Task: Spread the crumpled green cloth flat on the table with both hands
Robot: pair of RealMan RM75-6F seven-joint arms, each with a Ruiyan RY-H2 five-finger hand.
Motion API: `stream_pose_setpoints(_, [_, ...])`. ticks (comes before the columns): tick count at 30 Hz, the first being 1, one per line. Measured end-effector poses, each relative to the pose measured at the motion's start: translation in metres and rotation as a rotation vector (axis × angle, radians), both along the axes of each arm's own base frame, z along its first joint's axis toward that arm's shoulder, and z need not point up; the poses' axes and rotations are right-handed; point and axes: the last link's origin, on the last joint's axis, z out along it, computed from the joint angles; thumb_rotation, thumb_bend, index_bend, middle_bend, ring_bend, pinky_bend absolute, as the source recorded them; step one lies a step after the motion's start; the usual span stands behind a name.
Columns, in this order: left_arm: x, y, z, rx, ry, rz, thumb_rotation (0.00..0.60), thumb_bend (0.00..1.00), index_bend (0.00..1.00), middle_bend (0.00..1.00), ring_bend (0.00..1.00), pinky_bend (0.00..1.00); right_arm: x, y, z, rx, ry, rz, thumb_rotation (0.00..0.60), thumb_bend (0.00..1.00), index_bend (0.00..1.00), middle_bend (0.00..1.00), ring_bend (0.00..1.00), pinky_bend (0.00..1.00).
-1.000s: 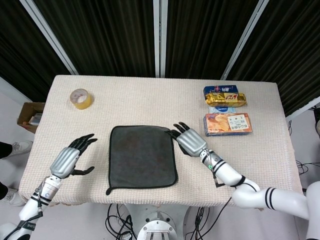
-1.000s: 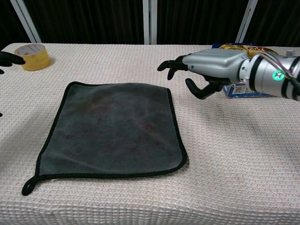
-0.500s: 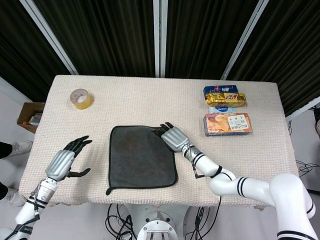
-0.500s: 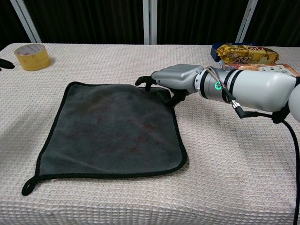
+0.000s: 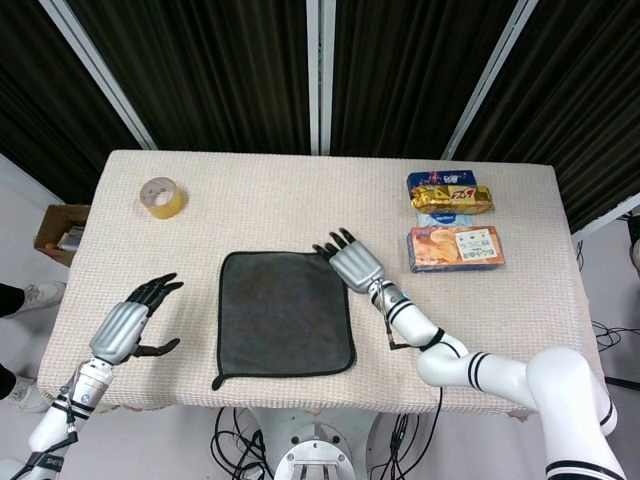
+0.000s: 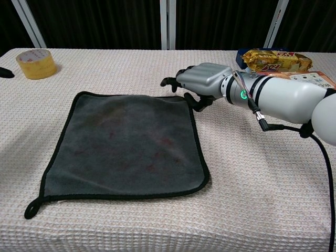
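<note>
The dark grey-green cloth (image 5: 286, 313) (image 6: 126, 143) lies spread flat on the table, with a small loop at its near left corner. My right hand (image 5: 350, 264) (image 6: 202, 81) hovers palm down just beyond the cloth's far right corner, fingers apart and holding nothing; whether its thumb touches the hem I cannot tell. To the left of the cloth and apart from it, my left hand (image 5: 127, 323) floats over the table with fingers spread and empty. In the chest view only a black fingertip (image 6: 5, 72) of it shows at the left edge.
A roll of yellow tape (image 5: 162, 196) (image 6: 35, 63) stands at the far left of the table. Snack packs (image 5: 450, 192) (image 6: 270, 59) and an orange box (image 5: 455, 248) lie at the far right. A cardboard box (image 5: 62, 230) sits on the floor to the left.
My right hand slid in over the cloth's far right corner, then drew off it toward the far side. The left hand has pulled slightly left; the cloth has not shifted.
</note>
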Motion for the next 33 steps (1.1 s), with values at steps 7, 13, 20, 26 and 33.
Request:
stream_pose_setpoints(7, [-0.012,0.006,0.012,0.075,0.075,0.018,0.600,0.20,0.11,0.03,0.05,0.12,-0.005,0.009,0.029,-0.066,-0.096,-0.003,0.600,0.57,0.02,0.17,0.00,0.00])
stream_pose_setpoints(13, [-0.034,0.015,0.045,0.273,0.221,0.082,0.600,0.20,0.12,0.04,0.05,0.12,-0.040,0.032,0.101,-0.217,-0.204,-0.055,0.600,0.23,0.02,0.16,0.00,0.00])
stream_pose_setpoints(20, [-0.064,0.006,0.080,0.442,0.361,0.160,0.600,0.16,0.12,0.04,0.05,0.12,-0.114,0.091,0.194,-0.411,-0.257,-0.188,0.600,0.23,0.01,0.14,0.00,0.00])
stream_pose_setpoints(26, [-0.073,-0.017,0.088,0.424,0.354,0.190,0.600,0.13,0.12,0.04,0.06,0.12,-0.157,0.138,0.221,-0.426,-0.317,-0.301,0.600,0.29,0.00,0.10,0.00,0.00])
stream_pose_setpoints(33, [-0.067,-0.054,0.085,0.392,0.257,0.210,0.600,0.12,0.12,0.04,0.06,0.12,-0.192,0.190,0.237,-0.490,-0.382,-0.335,0.600,0.29,0.00,0.10,0.00,0.00])
